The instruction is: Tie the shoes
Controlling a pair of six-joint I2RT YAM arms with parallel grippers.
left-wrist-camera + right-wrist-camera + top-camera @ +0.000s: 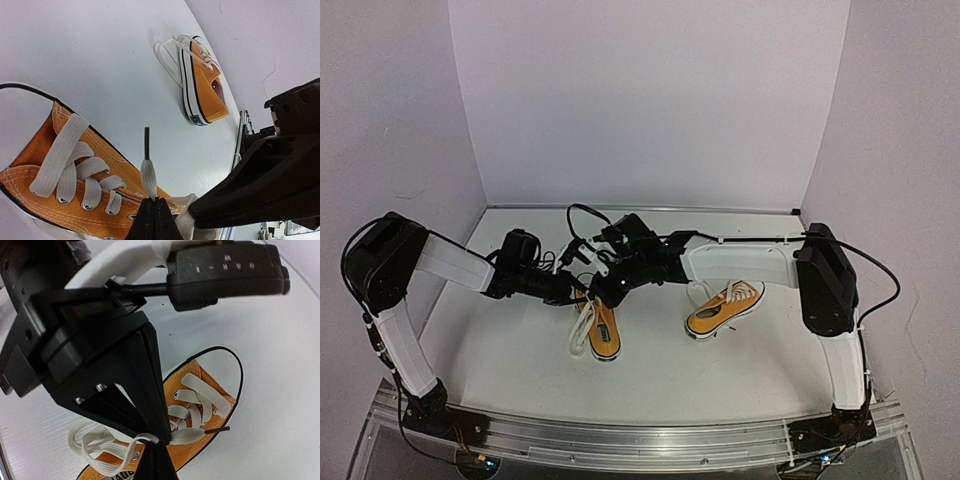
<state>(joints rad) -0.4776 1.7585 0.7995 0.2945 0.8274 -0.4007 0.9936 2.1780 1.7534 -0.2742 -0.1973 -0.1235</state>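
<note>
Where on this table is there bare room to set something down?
Free: the table strip along the near rail, and the gap between left shoe and right shoe. Crowded: over the left shoe, where left hand and right hand pinch its laces.

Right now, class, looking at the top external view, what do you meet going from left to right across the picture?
left arm → shoe with loose laces → second shoe → right arm
</note>
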